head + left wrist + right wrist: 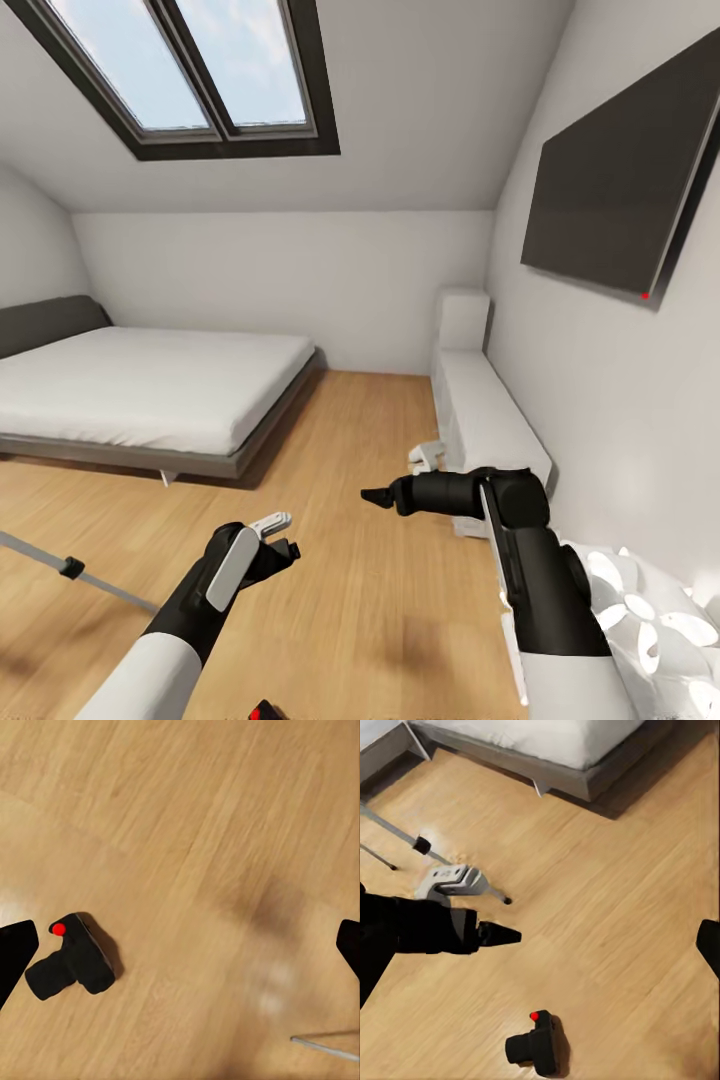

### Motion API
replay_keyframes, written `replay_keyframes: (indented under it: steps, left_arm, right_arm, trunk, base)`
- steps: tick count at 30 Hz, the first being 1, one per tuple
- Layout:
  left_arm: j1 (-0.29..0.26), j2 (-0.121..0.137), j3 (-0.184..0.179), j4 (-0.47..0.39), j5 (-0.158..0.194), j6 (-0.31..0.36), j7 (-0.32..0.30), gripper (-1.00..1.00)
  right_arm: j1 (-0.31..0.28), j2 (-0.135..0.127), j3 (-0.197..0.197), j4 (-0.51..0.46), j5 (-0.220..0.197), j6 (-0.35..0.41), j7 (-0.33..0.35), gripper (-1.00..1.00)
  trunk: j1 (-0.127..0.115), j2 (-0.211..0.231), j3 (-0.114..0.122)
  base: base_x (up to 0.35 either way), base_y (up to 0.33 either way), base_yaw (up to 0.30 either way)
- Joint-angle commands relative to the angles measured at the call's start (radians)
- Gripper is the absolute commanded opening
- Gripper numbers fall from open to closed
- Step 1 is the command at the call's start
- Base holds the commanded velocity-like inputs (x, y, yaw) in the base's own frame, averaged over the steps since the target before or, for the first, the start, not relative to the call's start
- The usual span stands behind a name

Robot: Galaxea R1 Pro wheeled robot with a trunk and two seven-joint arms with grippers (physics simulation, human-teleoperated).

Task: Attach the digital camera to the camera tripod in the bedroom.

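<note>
— Starting from the left gripper point(283, 535): hanging over the wood floor point(380, 600), fingers spread wide apart, holding nothing. Seeing its dark fingertips point(15, 949) at both edges of the left wrist view, bare floor between them.

— And below it?

— Lying on the floor, near one fingertip but not touching: the digital camera point(71, 967), small and black, red button showing. Also appearing in the right wrist view point(538, 1048), resting alone on the planks, and just peeking in at the lower edge of the head view point(262, 711).

— Moving to the right gripper point(377, 496)?

— Pointing toward the left across the floor, carrying nothing. Looking nearly closed in the head view, yet showing dark tips far apart in the right wrist view, so not possible to tell for sure.

— Farther out?

— Seeing a silver leg of the camera tripod point(70, 568) with a black joint, slanting low at the left, well apart from the camera. Beyond it, standing by the wall, the bed point(150, 390); hanging on the right wall, the TV point(620, 190).
</note>
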Motion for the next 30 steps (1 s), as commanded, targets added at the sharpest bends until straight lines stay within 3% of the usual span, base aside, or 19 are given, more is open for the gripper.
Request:
replay_keyframes:
  steps: [1,5,6,10,16,30]
  left_arm:
    - [-0.001,0.000,-0.002,-0.001,0.010,0.001,0.010,1.00]
    - [0.000,0.000,-0.002,0.000,0.009,0.000,0.010,1.00]
    - [0.000,0.000,-0.002,0.000,0.008,0.000,0.010,1.00]
    - [0.000,0.001,-0.002,0.000,0.008,0.000,0.010,1.00]
    - [0.000,0.000,-0.003,-0.003,0.006,-0.002,0.009,1.00]
    - [-0.001,0.000,-0.003,-0.005,0.005,-0.002,0.009,1.00]
  right_arm:
    - [-0.041,0.001,-0.002,0.011,0.011,0.005,0.006,1.00]
    - [-0.192,0.001,-0.001,0.059,0.014,0.005,-0.006,1.00]
    - [-0.258,0.001,-0.001,0.084,0.013,0.005,-0.009,1.00]
    - [-0.374,0.001,-0.001,0.147,0.012,0.005,-0.012,1.00]
    - [-0.427,0.001,0.001,0.187,0.021,0.005,-0.016,1.00]
    - [-0.439,0.001,-0.001,0.183,0.044,0.005,-0.039,1.00]
  trunk:
    - [0.004,-0.008,-0.004]
    - [0.019,-0.036,-0.017]
    - [0.023,-0.043,-0.020]
    - [0.038,-0.071,-0.033]
    - [0.061,-0.113,-0.051]
    - [0.115,-0.211,-0.095]
  base:
    - [0.000,0.000,0.000]
    - [0.000,0.000,0.000]
    - [0.000,0.000,0.000]
    - [0.000,0.000,0.000]
    - [0.000,0.000,0.000]
    - [0.000,0.000,0.000]
